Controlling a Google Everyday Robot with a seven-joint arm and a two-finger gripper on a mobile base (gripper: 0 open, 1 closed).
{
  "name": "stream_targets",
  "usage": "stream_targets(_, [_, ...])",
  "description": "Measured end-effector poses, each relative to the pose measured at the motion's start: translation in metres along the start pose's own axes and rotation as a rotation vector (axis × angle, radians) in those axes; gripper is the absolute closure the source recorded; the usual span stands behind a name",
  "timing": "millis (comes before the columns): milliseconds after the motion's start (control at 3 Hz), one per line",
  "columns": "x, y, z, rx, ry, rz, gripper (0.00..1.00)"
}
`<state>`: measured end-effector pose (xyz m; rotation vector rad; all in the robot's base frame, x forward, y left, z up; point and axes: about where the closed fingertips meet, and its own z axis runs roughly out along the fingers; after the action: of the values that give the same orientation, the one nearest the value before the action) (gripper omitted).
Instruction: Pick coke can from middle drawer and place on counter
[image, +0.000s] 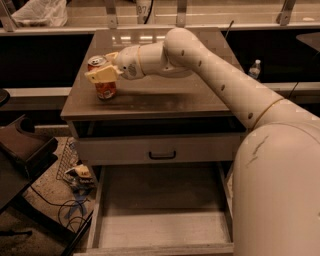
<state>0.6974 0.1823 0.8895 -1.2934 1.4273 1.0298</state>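
Observation:
The coke can (104, 86), red with a silver top, stands upright on the left part of the counter (170, 97). My gripper (102, 73) reaches in from the right, and its pale yellow fingers (100, 75) are open around the can's upper half. The can's base seems to rest on the counter. The middle drawer (160, 220) is pulled out below, and its pale floor shows nothing inside.
A closed drawer front with a black bar handle (162, 155) sits above the open drawer. A clear water bottle (255, 68) stands behind at the right. A dark chair (22, 150) and cables on the floor (75, 180) are at the left.

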Motion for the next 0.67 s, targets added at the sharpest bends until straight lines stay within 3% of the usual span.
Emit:
stream_targets(333, [-0.0001, 0.0014, 0.0030, -0.005, 0.000, 0.000, 0.12])
stream_targets(667, [-0.0002, 0.0029, 0.0060, -0.010, 0.000, 0.000, 0.00])
